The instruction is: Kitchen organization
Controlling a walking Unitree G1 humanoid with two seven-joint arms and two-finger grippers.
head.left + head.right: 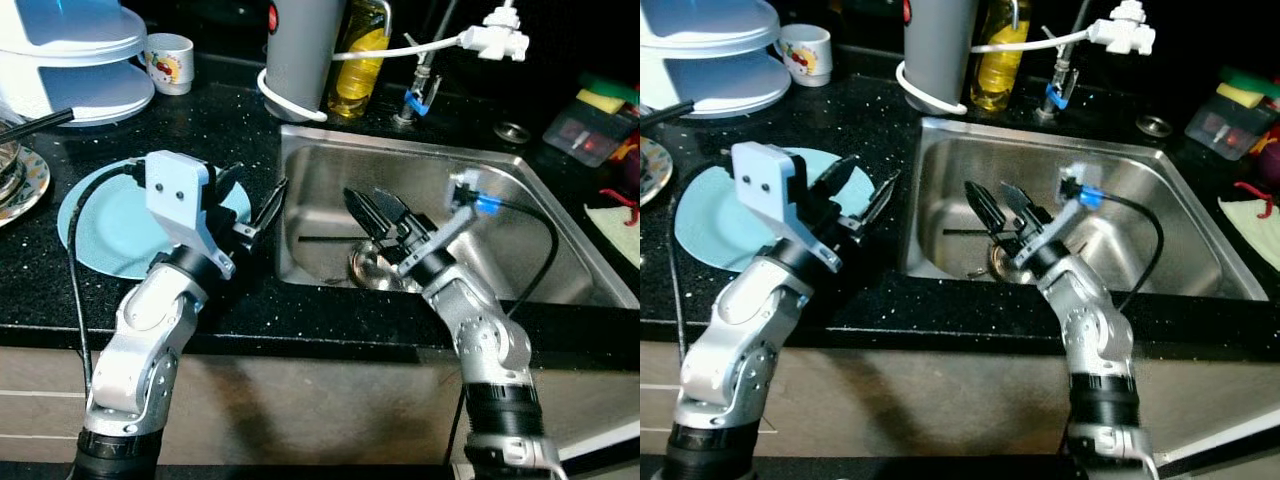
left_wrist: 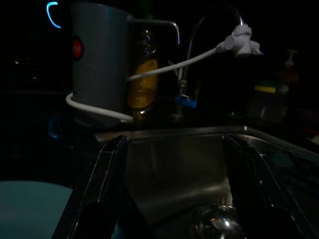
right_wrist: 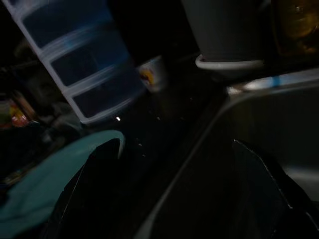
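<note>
Right gripper [image 1: 375,208] spread above sink [image 1: 520,185]; left gripper [image 1: 250,200] over plate [image 1: 100,235].

Light blue round plate [image 1: 105,225] lies flat on the black speckled countertop [image 1: 230,130], just left of the stainless sink [image 1: 520,180], its right part hidden under the left arm. Small shiny metal object [image 1: 372,268], possibly a bowl or lid, sits on the sink floor near the front wall, partly hidden by the right arm; its exact shape cannot be told. Grey cylindrical appliance [image 1: 300,50] with a white cord looped round its base stands upright at the sink's back left corner, with a yellow bottle [image 1: 358,60] just beside it on the right.
</note>
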